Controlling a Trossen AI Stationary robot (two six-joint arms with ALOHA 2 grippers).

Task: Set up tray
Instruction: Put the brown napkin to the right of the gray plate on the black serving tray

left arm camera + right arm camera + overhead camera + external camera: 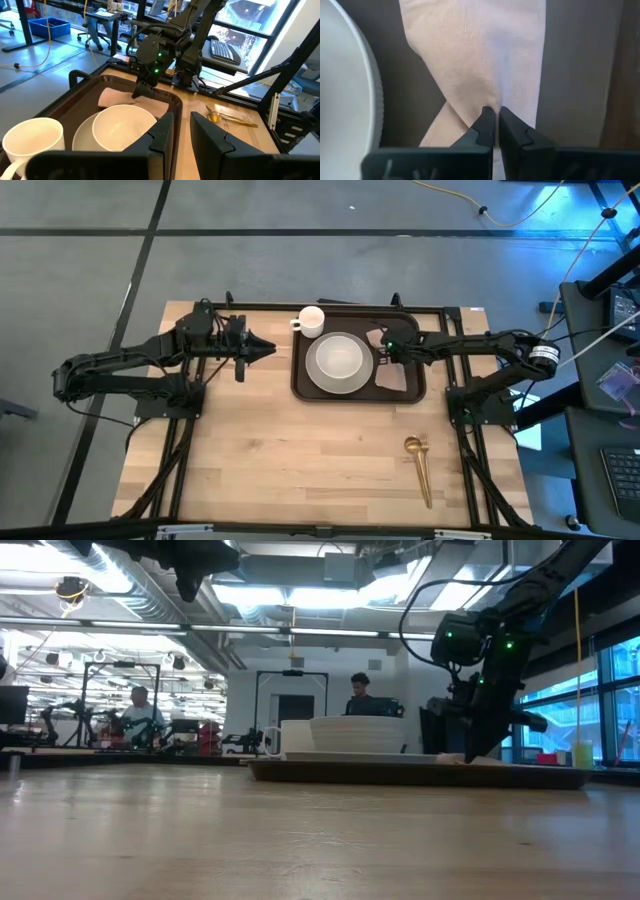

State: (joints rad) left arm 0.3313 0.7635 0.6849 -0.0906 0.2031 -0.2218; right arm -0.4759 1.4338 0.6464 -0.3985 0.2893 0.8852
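**Right claw pinches the napkin beside the plate**

We take the plate as our landmark. It sits in the middle of the tray, which lies at the far centre of the table, with a bowl resting on it and a white cup just off its far-left side, at the tray's corner. The napkin lies on the tray floor just to the right of the plate, its long axis running near to far, alongside the plate's rim. It is twisted rather than flat, one part folded across another.

Our right gripper is down on that napkin, right of the plate, its fingers closed almost together with a fold of cloth pinched between the tips. The right arm is plainly the nearer one: it reaches in from the plate's right, directly over the cloth.

Our left gripper waits well to the left of the plate, off the tray, its fingers slightly parted and holding nothing.

The gold spoon lies on the bare table, near and to the right of the plate, well apart from the tray.

We judge that the coming move turns on drawing the cloth along its long axis to flatten it, staying clear of the plate's rim just beside it.
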